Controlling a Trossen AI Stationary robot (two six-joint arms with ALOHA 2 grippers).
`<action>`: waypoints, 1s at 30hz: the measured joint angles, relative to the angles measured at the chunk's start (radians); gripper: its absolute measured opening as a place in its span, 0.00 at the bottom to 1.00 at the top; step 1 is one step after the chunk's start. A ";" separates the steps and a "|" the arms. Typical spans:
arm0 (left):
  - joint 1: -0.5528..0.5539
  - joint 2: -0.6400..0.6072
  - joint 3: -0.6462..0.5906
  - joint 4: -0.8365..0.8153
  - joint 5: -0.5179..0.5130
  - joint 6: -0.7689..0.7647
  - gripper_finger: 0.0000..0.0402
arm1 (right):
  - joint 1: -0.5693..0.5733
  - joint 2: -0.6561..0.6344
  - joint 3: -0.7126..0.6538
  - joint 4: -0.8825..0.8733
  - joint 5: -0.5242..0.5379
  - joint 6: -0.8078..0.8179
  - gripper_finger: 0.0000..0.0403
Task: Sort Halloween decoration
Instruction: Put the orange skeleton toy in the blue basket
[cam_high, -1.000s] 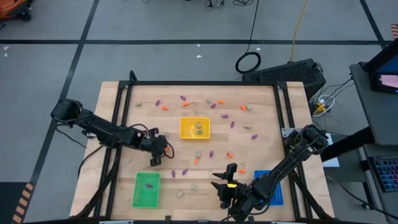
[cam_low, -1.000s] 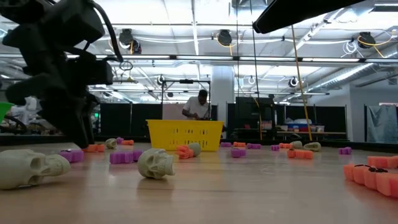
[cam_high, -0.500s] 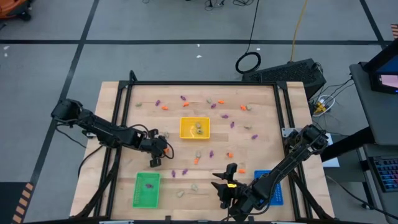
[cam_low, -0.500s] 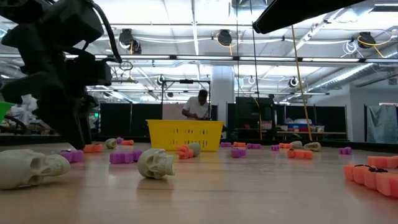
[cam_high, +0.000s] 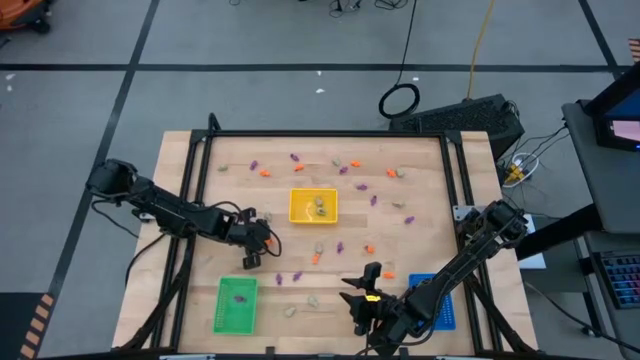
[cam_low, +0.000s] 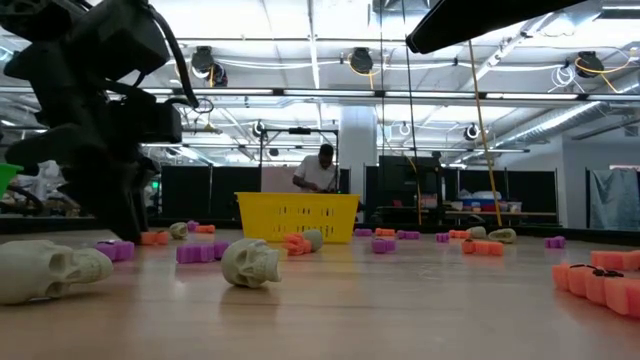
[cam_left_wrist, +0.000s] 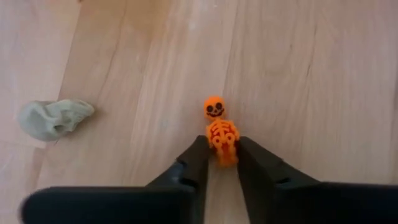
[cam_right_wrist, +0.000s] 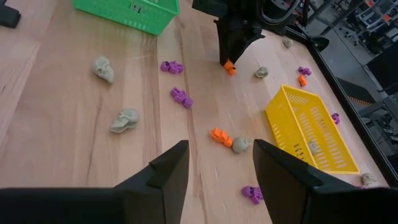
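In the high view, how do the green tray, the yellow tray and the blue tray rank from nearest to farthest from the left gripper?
1. Green tray: just below the left gripper in the picture, at the table's near edge.
2. Yellow tray: to the gripper's right, mid-table.
3. Blue tray: far across the table, under the right arm.

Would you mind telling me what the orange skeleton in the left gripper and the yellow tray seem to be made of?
The orange skeleton, pinched between the left gripper fingers, looks like moulded plastic or rubber: one uniform matte orange with raised ribs and a dark printed face. Which of the two is not clear. The yellow tray looks like rigid plastic: its walls and floor are a thin moulded lattice with a slight sheen.
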 joint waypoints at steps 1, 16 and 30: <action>0.000 -0.003 0.000 0.000 0.000 0.000 0.13 | 0.000 0.000 0.000 0.000 0.000 0.000 0.41; -0.058 -0.094 0.070 -0.001 0.011 0.081 0.04 | -0.041 0.003 0.000 0.163 -0.062 -0.090 0.41; -0.112 -0.114 0.221 0.152 -0.022 0.409 0.04 | -0.073 0.015 0.000 0.257 -0.104 -0.193 0.41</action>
